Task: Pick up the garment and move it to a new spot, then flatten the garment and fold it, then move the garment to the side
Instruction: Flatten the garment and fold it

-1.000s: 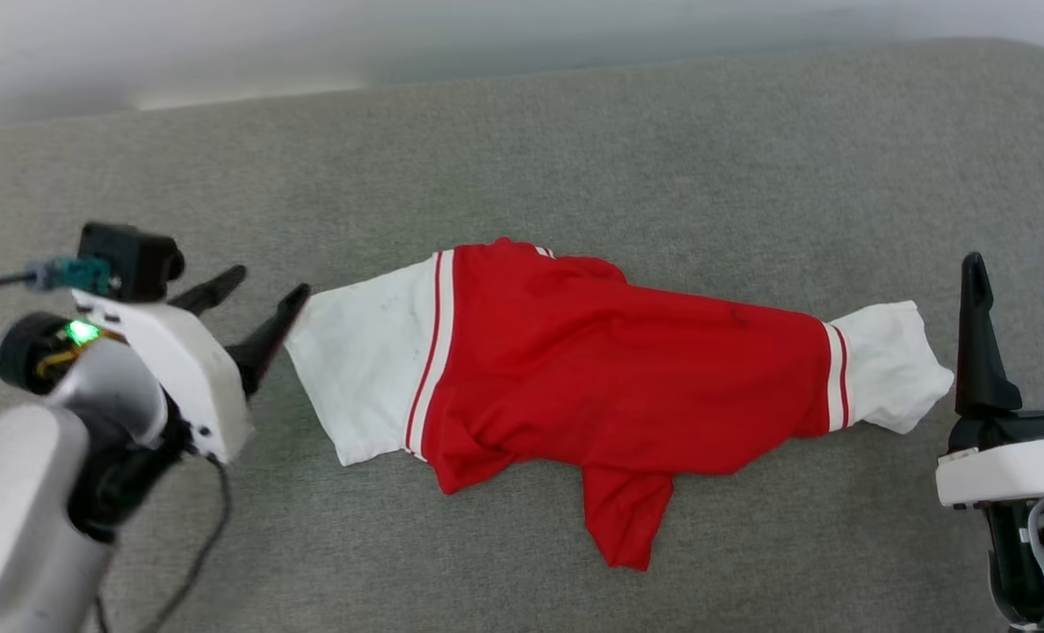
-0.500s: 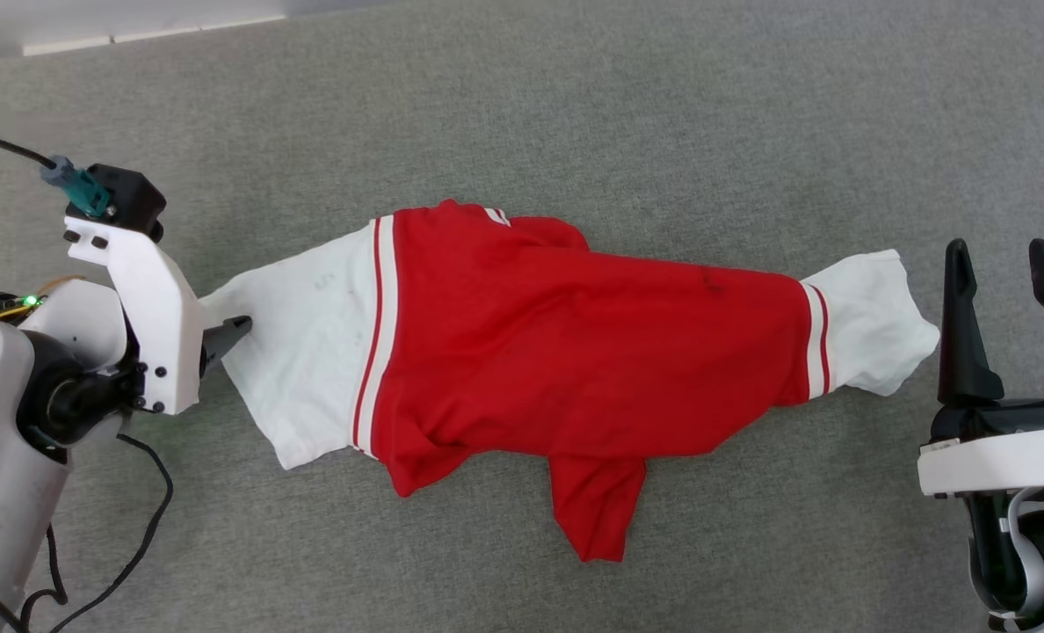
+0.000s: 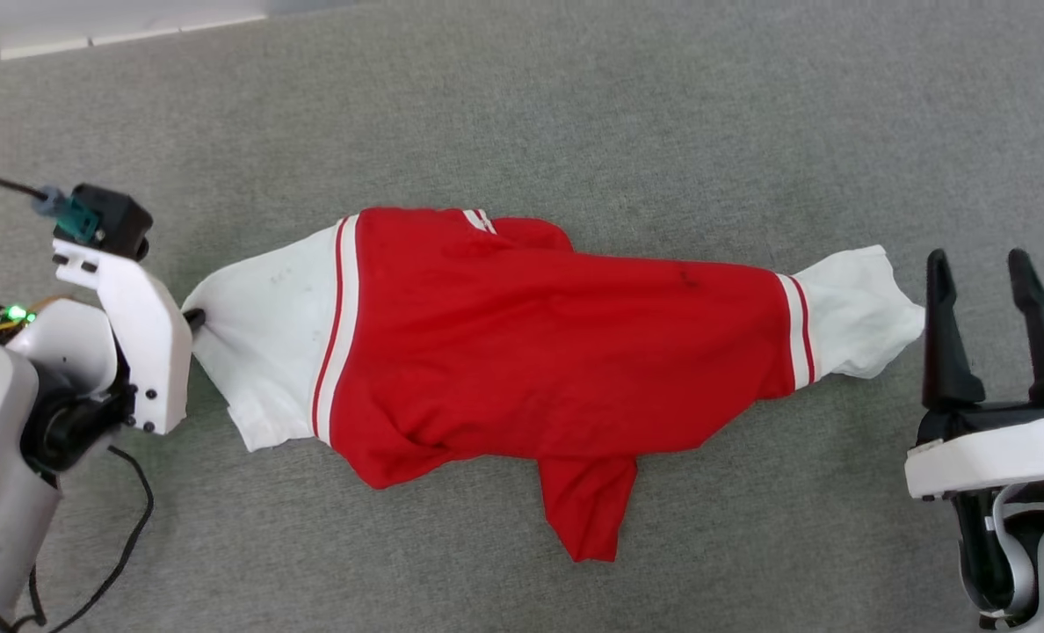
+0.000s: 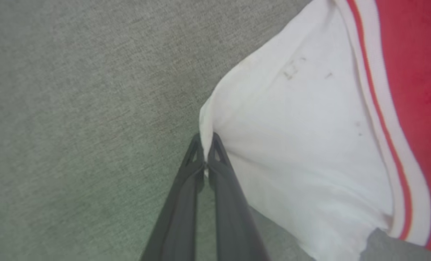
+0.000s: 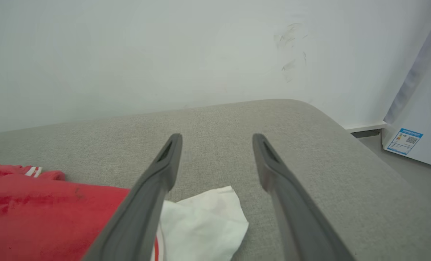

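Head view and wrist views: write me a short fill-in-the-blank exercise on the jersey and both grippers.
1. The left gripper is shut on a ____ sleeve of the red thin-fabric jersey.
2. The right gripper stands with its jaws ____.
3. The jersey lies on a fabric surface coloured ____.
Missing words: white; open; grey.
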Controlling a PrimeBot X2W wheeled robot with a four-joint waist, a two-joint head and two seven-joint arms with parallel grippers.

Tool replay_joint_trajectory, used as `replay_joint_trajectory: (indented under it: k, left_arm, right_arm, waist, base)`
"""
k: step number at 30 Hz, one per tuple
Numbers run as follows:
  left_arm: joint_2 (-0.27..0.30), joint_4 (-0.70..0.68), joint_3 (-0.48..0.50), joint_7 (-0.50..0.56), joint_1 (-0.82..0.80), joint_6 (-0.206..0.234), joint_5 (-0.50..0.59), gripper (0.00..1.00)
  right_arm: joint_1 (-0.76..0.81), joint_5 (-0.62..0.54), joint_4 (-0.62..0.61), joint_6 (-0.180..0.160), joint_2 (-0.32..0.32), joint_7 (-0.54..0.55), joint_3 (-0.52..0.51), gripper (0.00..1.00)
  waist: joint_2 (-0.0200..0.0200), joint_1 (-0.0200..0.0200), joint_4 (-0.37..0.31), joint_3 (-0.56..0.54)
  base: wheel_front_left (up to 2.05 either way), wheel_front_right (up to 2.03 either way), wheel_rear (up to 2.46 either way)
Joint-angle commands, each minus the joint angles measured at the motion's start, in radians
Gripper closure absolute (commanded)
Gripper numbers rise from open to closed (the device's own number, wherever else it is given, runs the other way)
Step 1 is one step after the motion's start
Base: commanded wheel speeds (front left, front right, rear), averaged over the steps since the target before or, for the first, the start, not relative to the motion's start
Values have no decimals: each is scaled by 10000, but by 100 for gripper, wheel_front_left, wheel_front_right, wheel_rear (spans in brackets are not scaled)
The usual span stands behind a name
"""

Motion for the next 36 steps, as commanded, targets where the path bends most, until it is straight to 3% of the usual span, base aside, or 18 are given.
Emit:
replay_joint_trajectory:
  k: [1,10,16,19,27,32,36]
  left_arm:
    - [131,-6,61,-365,416,69,52,100]
    - [172,-1676,636,-2315,1376,-32,-348,100]
    - [345,-3203,1112,-2961,2327,345,-595,100]
    - [510,-4339,1480,-3372,2999,691,-582,100]
    - [560,-6202,1540,-3443,3735,951,-752,100]
    - [472,-6983,1343,-3463,3786,1032,-513,100]
    - [326,-7393,1080,-3435,3559,979,-337,100]
  right_arm:
    - [147,-74,109,-3,-8,261,-41,0]
    - [666,-236,524,-3,-295,2477,-333,0]
    - [797,-281,242,-5,-521,3530,-444,0]
    - [721,-193,-24,-5,-933,4593,-428,0]
    - [-432,398,-269,-3,-2175,7525,-100,0]
    - [-1853,931,504,-5,-3193,9631,551,0]
    - [-2869,1000,1671,-5,-3713,10461,933,0]
  waist:
    - [0,0,140,-259]
    - [0,0,846,-1249]
    - [0,0,1232,-1589]
    - [0,0,1534,-1667]
    - [0,0,1993,-1376]
    - [0,0,2326,-998]
    - [0,0,2660,-647]
  base:
    - [0,0,0]
    - [0,0,0]
    - [0,0,0]
    - [0,0,0]
    - [0,0,0]
    - [0,0,0]
    - [0,0,0]
